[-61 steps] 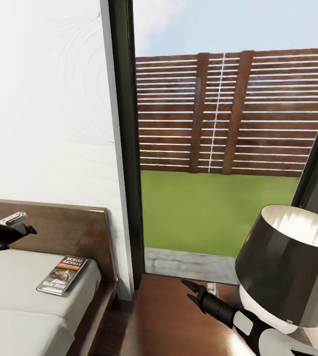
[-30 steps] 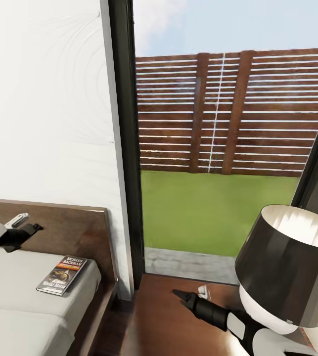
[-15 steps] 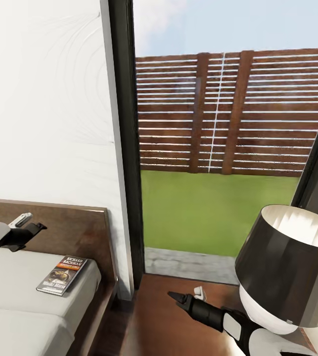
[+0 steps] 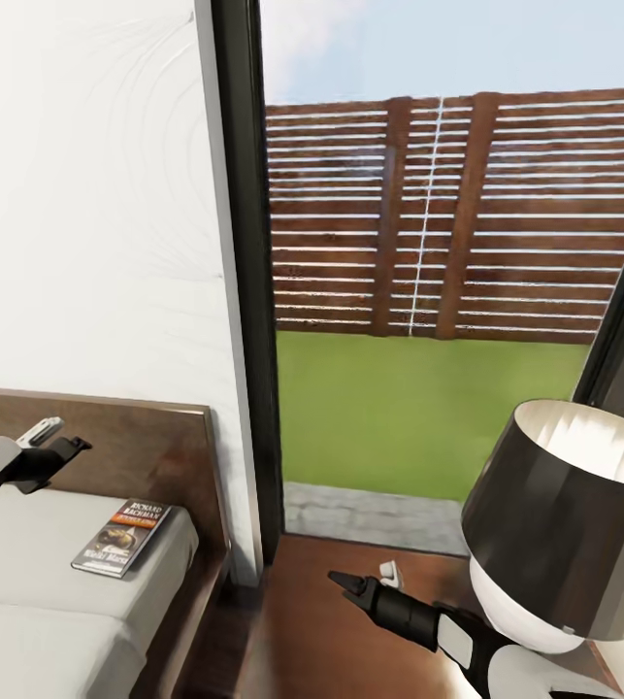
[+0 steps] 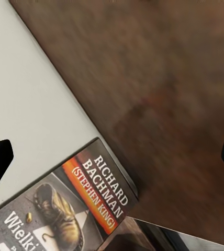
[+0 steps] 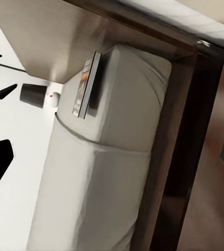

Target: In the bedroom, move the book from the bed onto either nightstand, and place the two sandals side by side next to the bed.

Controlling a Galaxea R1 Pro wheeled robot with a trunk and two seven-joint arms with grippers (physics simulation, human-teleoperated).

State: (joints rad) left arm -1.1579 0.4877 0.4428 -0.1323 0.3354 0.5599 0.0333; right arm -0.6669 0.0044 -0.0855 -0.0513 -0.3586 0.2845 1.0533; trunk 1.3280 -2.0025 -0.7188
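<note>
The book lies flat on the grey mattress of the bed, near the corner by the dark headboard. In the left wrist view the book lies just ahead of the left gripper. My left gripper hovers open above the mattress, left of the book and in front of the headboard. Over the glossy brown nightstand my right gripper is open and empty, and points toward the bed. The right wrist view shows the book edge-on on the mattress. The two sandals are out of view.
A lamp with a large dark shade stands on the nightstand close to my right arm. A black-framed window behind the nightstand looks out on grass and a slatted fence. A narrow gap separates bed frame and nightstand.
My left gripper has moved right along the headboard toward the book. My right gripper has slid left over the nightstand toward the bed. The head view has tilted slightly.
</note>
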